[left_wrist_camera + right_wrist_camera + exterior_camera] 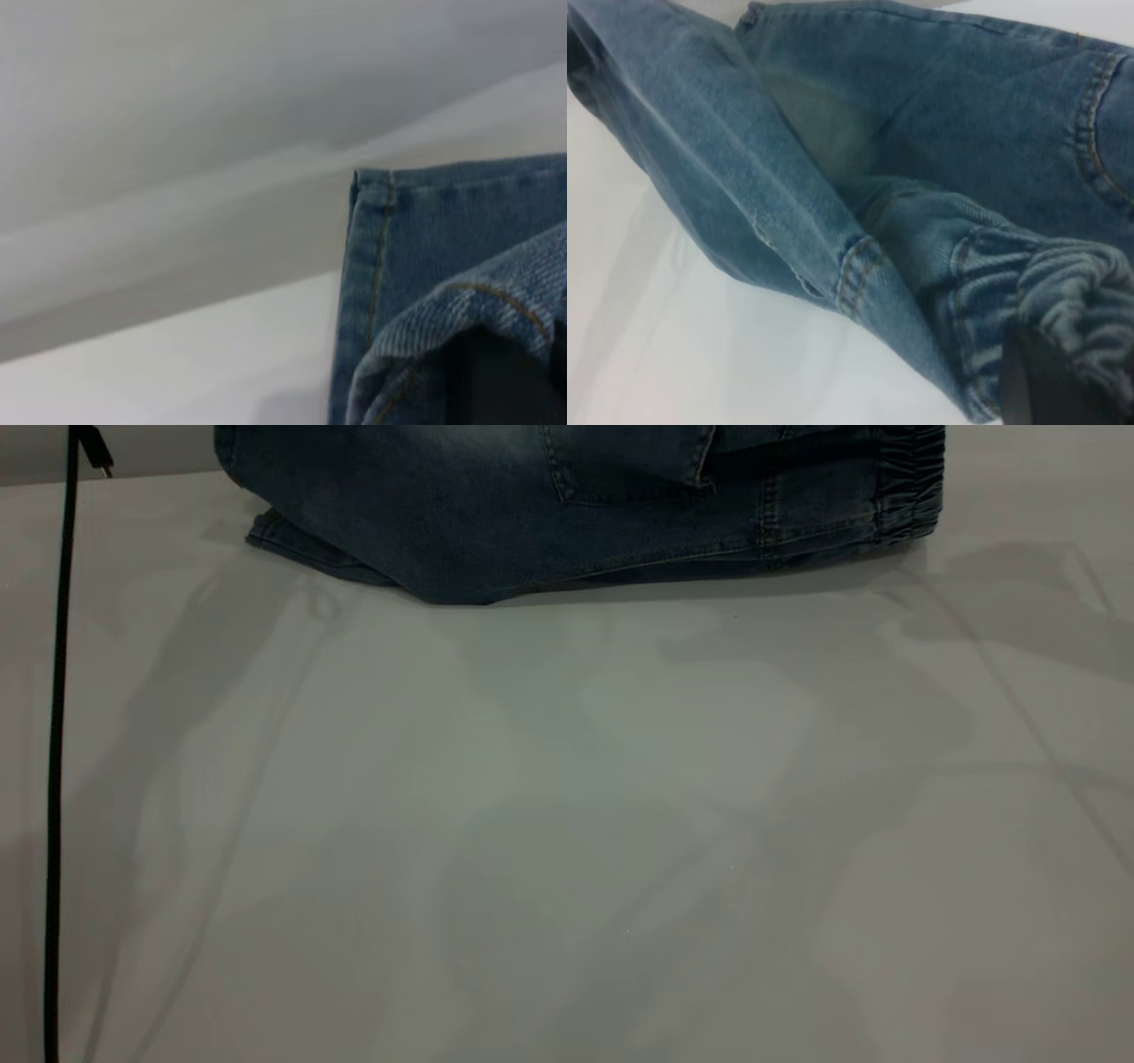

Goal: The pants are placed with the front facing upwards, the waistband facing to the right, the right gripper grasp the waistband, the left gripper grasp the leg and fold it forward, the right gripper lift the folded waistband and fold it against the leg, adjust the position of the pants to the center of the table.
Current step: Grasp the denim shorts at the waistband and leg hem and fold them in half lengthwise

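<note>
1. The bench [567, 824] is bare across the near half, so there is plenty of room to drag things toward the middle
2. The pants [496, 522] lie doubled lengthwise at the far edge, so I'd say the leg fold looks done; cross fold and centring remain
3. The waistband [908, 491] sits at the right end
4. A dark finger of the right gripper [1041, 390] touches the ruched band; whether its jaws are clamped I cannot tell
5. The left gripper shows a dark, blurred finger at a hem

A thin black cable [58, 735] with a small black plug at its top end runs down the exterior view's left edge. The right claw [1050, 390] shows as a dark, matte, wedge-shaped finger. A dark blurred shape in the left wrist view may be the left claw [496, 376].
</note>
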{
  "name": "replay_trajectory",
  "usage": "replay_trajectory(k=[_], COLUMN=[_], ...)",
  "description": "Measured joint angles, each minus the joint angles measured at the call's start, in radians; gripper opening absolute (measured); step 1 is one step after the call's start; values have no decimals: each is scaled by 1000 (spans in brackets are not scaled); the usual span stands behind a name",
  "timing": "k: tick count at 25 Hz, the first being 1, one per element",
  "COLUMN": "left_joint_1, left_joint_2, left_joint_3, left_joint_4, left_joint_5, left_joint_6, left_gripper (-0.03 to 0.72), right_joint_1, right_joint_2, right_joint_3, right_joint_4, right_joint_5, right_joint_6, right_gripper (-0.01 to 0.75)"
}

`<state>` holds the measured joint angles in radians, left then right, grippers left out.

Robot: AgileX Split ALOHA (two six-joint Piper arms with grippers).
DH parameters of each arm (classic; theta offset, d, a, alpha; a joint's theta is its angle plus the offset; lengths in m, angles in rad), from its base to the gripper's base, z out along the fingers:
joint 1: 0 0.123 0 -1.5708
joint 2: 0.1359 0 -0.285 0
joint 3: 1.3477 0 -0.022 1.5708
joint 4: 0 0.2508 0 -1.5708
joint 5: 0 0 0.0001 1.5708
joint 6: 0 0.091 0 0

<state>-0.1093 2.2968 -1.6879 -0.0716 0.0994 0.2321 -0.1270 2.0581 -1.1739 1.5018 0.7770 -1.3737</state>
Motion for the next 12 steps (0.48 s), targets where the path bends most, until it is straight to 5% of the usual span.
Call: replay_trajectory(k=[12], left_joint_1=[-2], left_joint_2=[0], left_joint_3=[0], left_joint_4=[0], left_joint_5=[1], left_joint_6=[0], left_gripper=[49], right_joint_1=[0], right_joint_2=[1], right_joint_3=[-1], right_joint_4=[-2], right_joint_5=[-8], right_joint_6=[2], right_gripper=[58])
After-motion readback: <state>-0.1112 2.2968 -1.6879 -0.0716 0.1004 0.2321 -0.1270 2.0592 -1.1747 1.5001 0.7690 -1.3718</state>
